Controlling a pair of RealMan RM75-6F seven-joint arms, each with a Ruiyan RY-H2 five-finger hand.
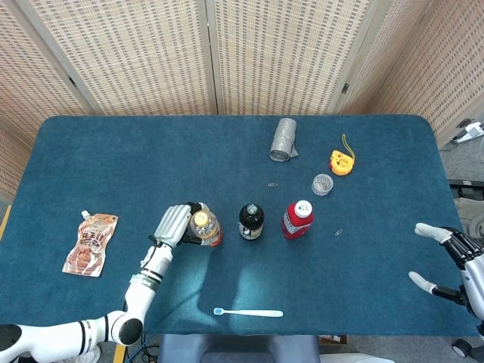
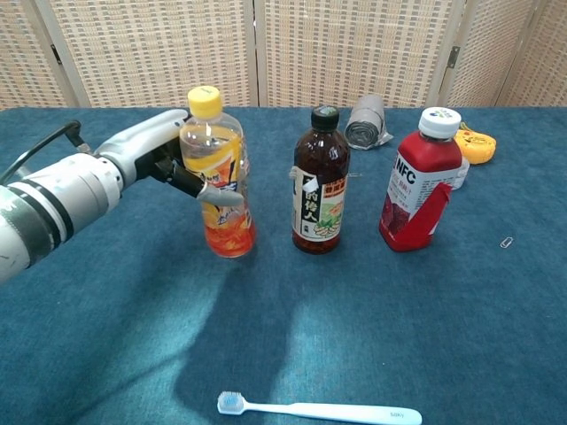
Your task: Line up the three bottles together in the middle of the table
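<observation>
My left hand (image 1: 174, 224) (image 2: 164, 162) grips an orange drink bottle (image 1: 205, 228) (image 2: 222, 188) with a yellow cap, held upright just left of the others. A dark brown tea bottle (image 1: 251, 221) (image 2: 319, 184) with a black cap stands at the table's middle. To its right stands a red juice bottle (image 1: 297, 218) (image 2: 418, 181) with a white cap. My right hand (image 1: 460, 266) hovers off the table's right front corner, fingers spread, holding nothing; the chest view does not show it.
A white toothbrush (image 1: 248, 312) (image 2: 317, 410) lies near the front edge. A snack pouch (image 1: 91, 243) lies at the left. A grey roll of plastic bags, a yellow tape measure (image 1: 341, 161) (image 2: 476, 144) and a small round lid (image 1: 322, 184) sit behind the bottles.
</observation>
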